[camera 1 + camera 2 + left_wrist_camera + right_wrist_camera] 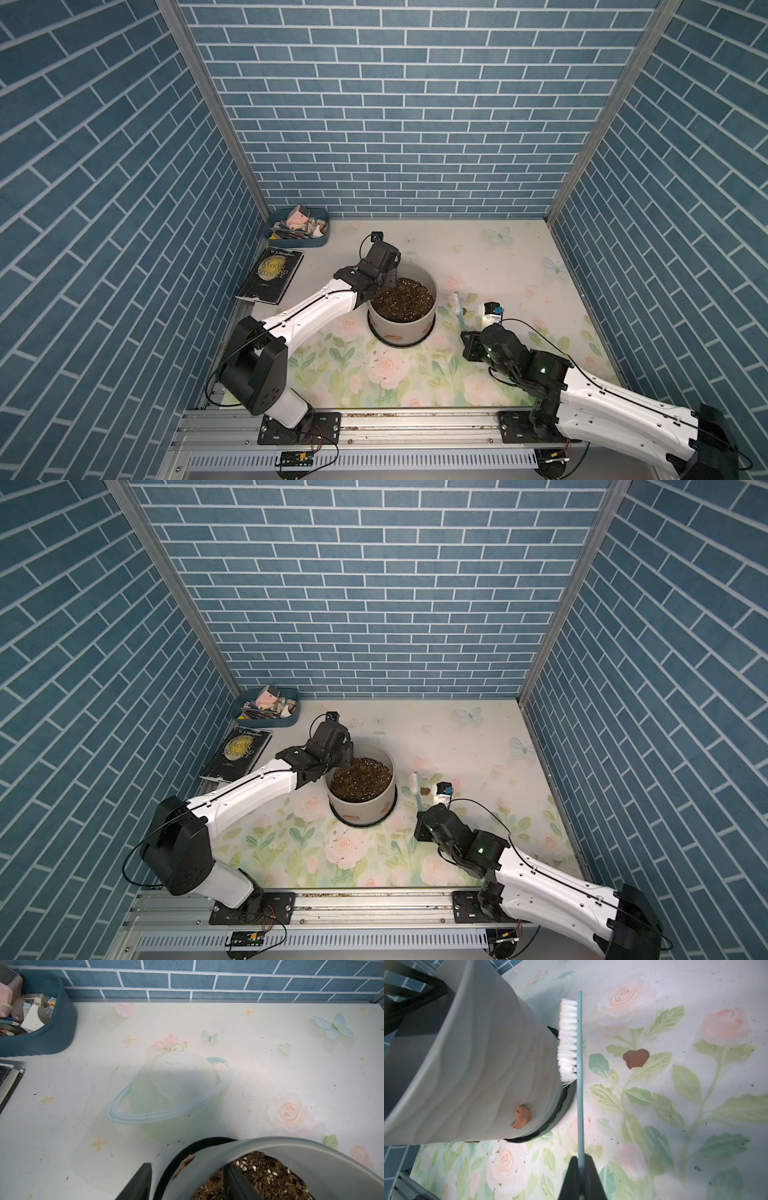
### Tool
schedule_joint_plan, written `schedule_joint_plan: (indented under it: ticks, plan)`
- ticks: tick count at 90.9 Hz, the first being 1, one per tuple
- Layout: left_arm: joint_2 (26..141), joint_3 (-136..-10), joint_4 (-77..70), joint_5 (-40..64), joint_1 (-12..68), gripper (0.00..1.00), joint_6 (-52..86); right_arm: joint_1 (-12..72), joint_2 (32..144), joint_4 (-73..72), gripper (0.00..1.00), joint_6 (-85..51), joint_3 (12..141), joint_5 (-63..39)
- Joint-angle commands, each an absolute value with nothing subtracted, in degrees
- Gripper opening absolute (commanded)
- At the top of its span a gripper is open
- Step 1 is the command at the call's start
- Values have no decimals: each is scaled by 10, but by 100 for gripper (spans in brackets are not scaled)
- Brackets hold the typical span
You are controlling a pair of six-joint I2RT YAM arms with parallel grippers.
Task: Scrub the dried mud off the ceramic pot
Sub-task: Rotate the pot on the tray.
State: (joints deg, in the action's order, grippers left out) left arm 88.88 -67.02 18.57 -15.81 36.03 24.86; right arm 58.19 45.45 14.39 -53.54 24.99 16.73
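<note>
**Right wrist view: scrubbing under way, brush beside the pot**

The right gripper is clamped on the toothbrush — bristles nearly touching the ceramic pot. A patch of dried mud sits gripper-ward of the bristles; next, draw back onto it. The left gripper straddles the rim, jaws apart.

Both top views are looking steeply down from high above the front rail, taking in the whole bench, both arms and the tiled walls; they are sharing nearly the same scene, slightly offset sideways. The left wrist camera is sitting low and close, facing the back wall across the ceramic pot rim. The right wrist camera is looking along the toothbrush, very near the same pot's wall.
</note>
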Motion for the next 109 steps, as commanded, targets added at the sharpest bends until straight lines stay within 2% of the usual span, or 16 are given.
schedule_joint_plan:
  ticks: [1, 24, 36, 43, 58, 94, 109]
  plan:
    - [882, -655, 194, -184, 360, 50, 252, 585, 451, 131, 0, -527, 241, 167]
    - [853, -637, 223, -208, 361, 19, 256, 584, 466, 128, 0, -529, 243, 168]
    - [827, -625, 238, -207, 361, 9, 254, 582, 464, 141, 0, -544, 243, 177]
    - [811, -620, 250, -210, 361, 0, 252, 572, 464, 140, 0, -546, 243, 171]
    - [776, -610, 267, -190, 361, 0, 258, 557, 503, 111, 0, -544, 235, 141]
    - [743, -572, 241, -135, 362, 0, 284, 558, 576, -67, 0, -512, 195, 113]
    - [742, -564, 233, -131, 363, 0, 288, 560, 614, -64, 0, -503, 219, 110]
